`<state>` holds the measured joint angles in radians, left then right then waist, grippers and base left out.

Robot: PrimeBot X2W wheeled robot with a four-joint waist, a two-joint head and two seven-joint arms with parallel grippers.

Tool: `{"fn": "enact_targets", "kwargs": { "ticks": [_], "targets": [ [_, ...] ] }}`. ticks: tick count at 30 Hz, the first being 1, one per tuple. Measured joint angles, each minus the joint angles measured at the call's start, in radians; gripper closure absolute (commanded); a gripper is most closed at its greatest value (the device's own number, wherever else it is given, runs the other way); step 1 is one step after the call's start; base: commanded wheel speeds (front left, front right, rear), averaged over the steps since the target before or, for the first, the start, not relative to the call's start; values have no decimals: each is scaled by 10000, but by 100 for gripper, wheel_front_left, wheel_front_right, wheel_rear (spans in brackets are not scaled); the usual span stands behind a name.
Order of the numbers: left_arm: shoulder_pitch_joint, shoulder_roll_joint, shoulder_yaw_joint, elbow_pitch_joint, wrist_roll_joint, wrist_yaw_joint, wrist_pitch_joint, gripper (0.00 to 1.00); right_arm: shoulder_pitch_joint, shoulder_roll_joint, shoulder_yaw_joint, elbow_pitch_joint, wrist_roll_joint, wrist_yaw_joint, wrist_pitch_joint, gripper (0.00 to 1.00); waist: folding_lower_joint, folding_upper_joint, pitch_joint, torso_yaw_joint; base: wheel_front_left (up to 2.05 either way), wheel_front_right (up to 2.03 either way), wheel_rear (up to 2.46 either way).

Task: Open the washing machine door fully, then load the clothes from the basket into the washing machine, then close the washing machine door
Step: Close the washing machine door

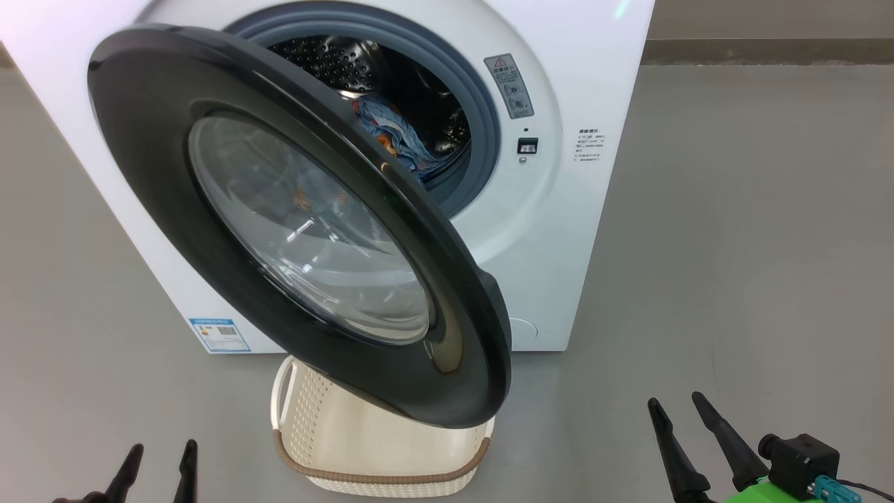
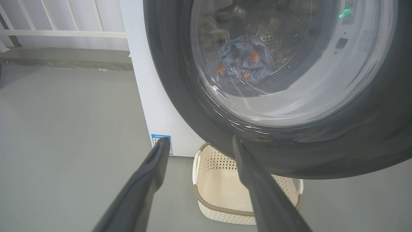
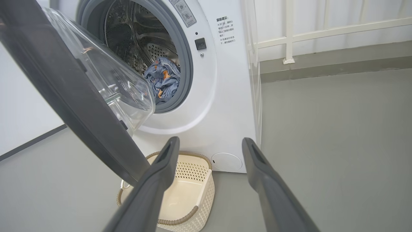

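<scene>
Hanging low at the near edge, my left jaws and right jaws both stand wide apart, gripping nothing. The washing machine door (image 1: 300, 223) stands partly open, swung out above the basket (image 1: 314, 419) on the floor (image 1: 733, 244). The clothes (image 1: 401, 136) lie inside the washing machine (image 1: 559, 230), in its drum.

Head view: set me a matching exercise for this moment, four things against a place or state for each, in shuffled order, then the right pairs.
Things:
1. washing machine door
2. clothes
3. basket
4. right gripper

Places and states:
A. on the floor, below the door
B. fingers apart, holding nothing
C. inside the drum
D. standing part way open

Pairs: 1-D, 2-C, 3-A, 4-B.
</scene>
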<state>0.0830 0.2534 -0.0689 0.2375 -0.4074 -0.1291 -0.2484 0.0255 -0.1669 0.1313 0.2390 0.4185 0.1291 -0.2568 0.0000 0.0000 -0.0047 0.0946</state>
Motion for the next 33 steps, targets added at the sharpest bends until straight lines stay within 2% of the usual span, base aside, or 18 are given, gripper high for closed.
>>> {"fn": "enact_targets", "kwargs": {
  "ticks": [3,4,5,6,7,14,21,27,33],
  "targets": [
    [0,-23,0,-6,2,0,0,0,-11,33,6,-19,73,0,0,0,-1,0,1,30,0,0,0],
    [0,-52,19,-13,0,0,0,0,-21,36,25,-29,79,0,2,26,0,0,3,36,0,0,0],
    [0,-98,52,-31,2,0,0,0,-53,38,48,-44,96,0,2,58,0,0,8,41,0,0,0],
    [0,-138,79,-46,4,0,0,0,-109,38,82,-65,144,0,0,96,0,0,13,45,0,0,0],
    [0,-184,111,-73,4,0,0,0,-196,42,105,-102,163,0,2,100,0,0,16,54,0,0,0],
    [14,-479,240,-395,150,0,-23,0,-1456,90,343,-823,290,0,0,100,0,0,14,204,0,0,0],
    [175,-621,274,-755,182,0,-61,0,-2823,437,627,-2199,949,0,-2,100,0,0,-85,444,0,0,0],
    [219,-782,265,-982,251,0,-69,0,-3244,692,2155,-3570,1440,0,-4,100,0,0,-239,790,0,0,0],
    [444,-853,272,-1198,251,0,-69,0,-3192,700,3624,-3661,1584,0,-4,100,0,0,-341,1047,0,0,0]
  ]
}}
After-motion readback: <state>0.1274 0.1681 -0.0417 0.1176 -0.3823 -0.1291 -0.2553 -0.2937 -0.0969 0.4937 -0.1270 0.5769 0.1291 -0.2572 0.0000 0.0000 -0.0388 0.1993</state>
